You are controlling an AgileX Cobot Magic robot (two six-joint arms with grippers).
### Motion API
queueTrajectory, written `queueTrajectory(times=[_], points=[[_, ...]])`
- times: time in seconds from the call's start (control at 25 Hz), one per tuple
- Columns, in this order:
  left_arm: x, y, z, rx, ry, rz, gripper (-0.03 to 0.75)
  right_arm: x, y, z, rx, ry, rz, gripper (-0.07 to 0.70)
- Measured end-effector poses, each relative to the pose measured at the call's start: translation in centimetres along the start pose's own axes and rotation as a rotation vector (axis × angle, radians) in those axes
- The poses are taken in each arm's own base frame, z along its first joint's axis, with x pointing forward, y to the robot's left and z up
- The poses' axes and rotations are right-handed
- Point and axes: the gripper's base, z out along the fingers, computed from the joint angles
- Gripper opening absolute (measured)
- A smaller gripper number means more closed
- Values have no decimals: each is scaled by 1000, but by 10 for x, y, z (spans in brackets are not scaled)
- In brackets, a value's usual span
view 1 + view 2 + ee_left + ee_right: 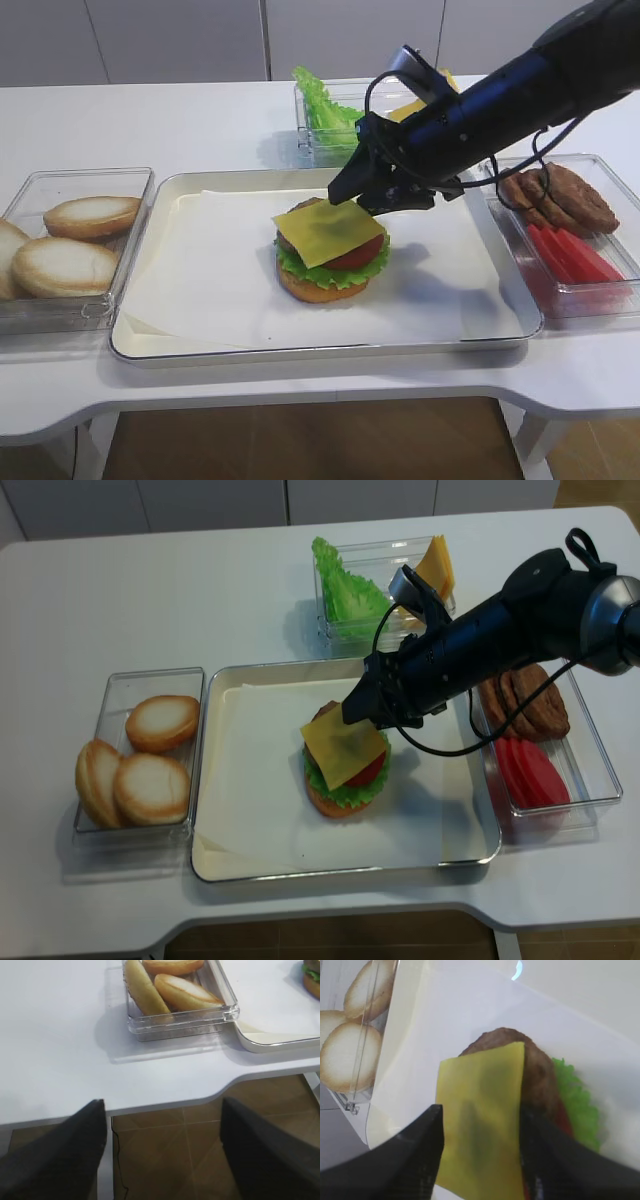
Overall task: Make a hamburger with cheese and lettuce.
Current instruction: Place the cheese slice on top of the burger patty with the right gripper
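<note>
White table [200, 125] under everything, pale cabinet fronts behind. One hamburger [330, 262] sits near the middle of the paper-lined metal tray [500, 335]: bun base, frilly lettuce [340, 272], tomato, patty. One cheese [328, 230] slice lies on top of the patty, skewed, its front corner overhanging toward the tray's near left. Right gripper [357, 192] hovers at the slice's back edge, jaws spread; in the right wrist view one finger stands off each side of the slice, neither pinching it. Left gripper [162, 1150] is low, off the table's front edge over the floor, jaws also apart, holding nothing. Counts: three loose bun halves [135, 765] in the clear box [150, 680] left of the tray, just beside its rim; spare lettuce leaf [345, 590] and a yellow cheese pile [437, 568] in the box behind the tray, slice count not readable; brown patties [525, 700], at least two, and red tomato slices [530, 775], about three, in the box [600, 770] on the right. Room: tray paper bare on all sides of the burger, widest on the left and front; right arm crosses over the tray's back right corner and the patty box.
</note>
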Motion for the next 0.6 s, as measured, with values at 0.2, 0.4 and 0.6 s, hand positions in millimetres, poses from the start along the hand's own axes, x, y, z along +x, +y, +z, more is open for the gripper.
queueTrajectory(times=[0.2,0.4,0.6], points=[[0,0,0,0,0,0,528,0,6,-7,22,-8,-31,376],[0,0,0,0,0,0,528,1,11,-13,38,-5,-51,430],[0,0,0,0,0,0,528,3,17,-24,91,7,-59,447]])
